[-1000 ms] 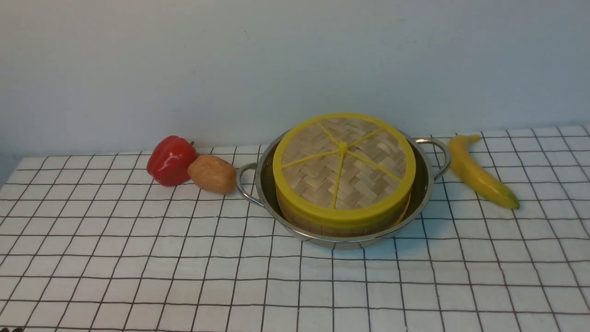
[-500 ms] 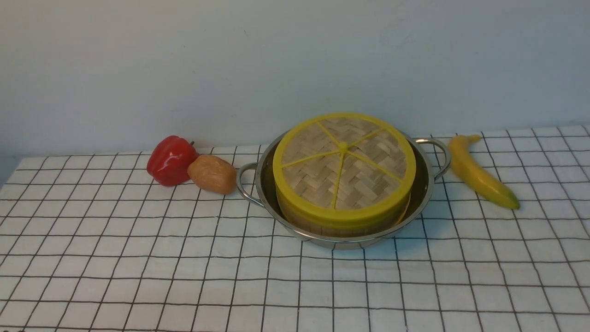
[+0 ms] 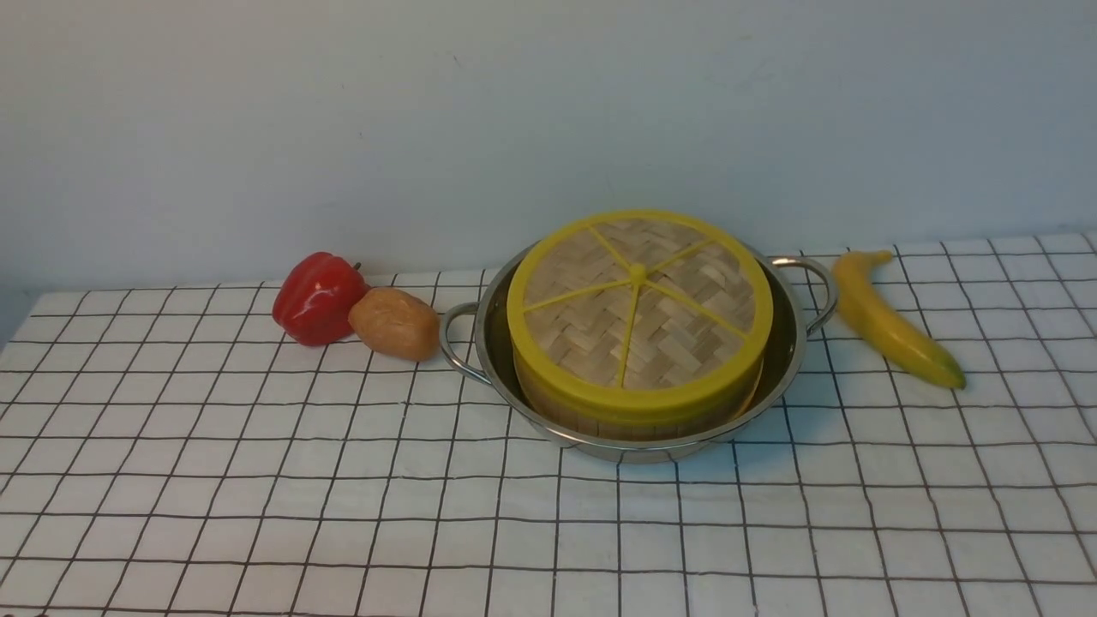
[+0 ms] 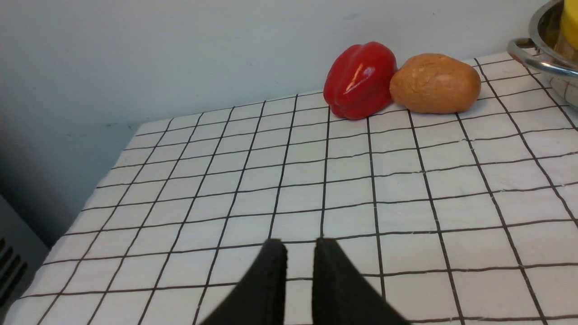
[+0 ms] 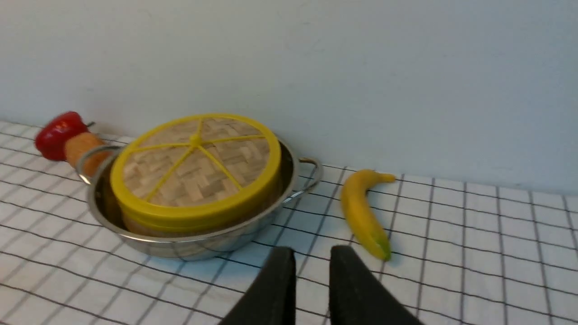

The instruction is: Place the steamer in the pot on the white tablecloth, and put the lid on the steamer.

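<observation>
A: The left gripper point(image 4: 299, 246) first. Its two black fingers stand a narrow gap apart with bare cloth showing between them, so it is slightly open and holds nothing. It hangs over the white tablecloth point(image 4: 352, 189), well apart from everything else.

B: And the right gripper point(image 5: 311, 255)?

A: Much the same. The tips are parted by a slim gap, nothing sits between them, and it is above the cloth well away from the pot point(image 5: 198, 243), nearer the front and to the right. Neither gripper shows in the front view.

B: Where is the steamer point(image 3: 634, 418)?

A: Inside the pot, which stands on the tablecloth near the back wall. Only a band of its bamboo side shows under the lid point(image 3: 638, 313). It sits about midway between the pot's left and right sides, so about as much shiny steel is visible on each.

B: Is the lid seated?

A: It lies flat on top of the steamer, its yellow rim covering the top edge all round. The five yellow spokes meet at a small hub. What is inside cannot be seen.

B: Anything else on the cloth?

A: A red pepper point(image 3: 317, 297) and a brown potato point(image 3: 394, 323) lie touching each other on the left, the potato just beside the pot's left handle point(image 3: 454, 341). A banana point(image 3: 891, 321) lies on the right, near the other handle point(image 3: 814, 287) but apart from it.
</observation>
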### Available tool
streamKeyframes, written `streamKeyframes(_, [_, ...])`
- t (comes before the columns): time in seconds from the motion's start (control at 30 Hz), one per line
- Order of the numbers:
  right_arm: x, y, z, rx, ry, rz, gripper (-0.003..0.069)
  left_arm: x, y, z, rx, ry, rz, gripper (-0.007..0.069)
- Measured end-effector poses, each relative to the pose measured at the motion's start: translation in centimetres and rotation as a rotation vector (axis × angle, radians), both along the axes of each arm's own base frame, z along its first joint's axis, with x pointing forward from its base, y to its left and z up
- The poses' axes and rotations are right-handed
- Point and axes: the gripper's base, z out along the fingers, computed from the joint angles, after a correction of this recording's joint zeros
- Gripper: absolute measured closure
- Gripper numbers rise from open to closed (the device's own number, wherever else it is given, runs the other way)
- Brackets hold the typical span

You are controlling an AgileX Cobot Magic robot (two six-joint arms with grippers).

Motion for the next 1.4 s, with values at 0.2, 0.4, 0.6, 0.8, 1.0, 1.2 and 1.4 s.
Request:
streamKeyframes(0.2, [1.5, -0.1, -4.8, -0.066, -0.176, -0.026, 0.0503, 0.0, 0.0, 0.0, 0.000, 0.000, 0.000, 0.0529])
streamKeyframes(0.4, [2.3, -0.2, -8.5, -0.064, -0.247, -0.102, 0.0491, 0.0, 0.0, 0.0, 0.000, 0.000, 0.000, 0.0517])
streamKeyframes(0.6, [2.9, -0.6, -11.7, -0.051, -0.158, -0.185, 0.0477, 0.0, 0.0, 0.0, 0.000, 0.000, 0.000, 0.0507])
streamKeyframes(0.8, [3.0, -0.7, -13.0, -0.044, -0.114, -0.198, 0.0466, 0.0, 0.0, 0.0, 0.000, 0.000, 0.000, 0.0508])
streamKeyframes(1.0, [3.0, -0.7, -13.2, -0.007, -0.093, -0.205, 0.0447, 0.0, 0.0, 0.0, 0.000, 0.000, 0.000, 0.0496])
streamKeyframes(1.2, [3.0, -0.7, -13.2, 0.009, -0.090, -0.206, 0.0433, 0.0, 0.0, 0.0, -0.001, 0.000, 0.000, 0.0487])
streamKeyframes(1.4, [3.0, -0.6, -13.2, 0.011, -0.090, -0.205, 0.0422, 0.0, 0.0, 0.0, -0.002, 0.000, 0.001, 0.0475])
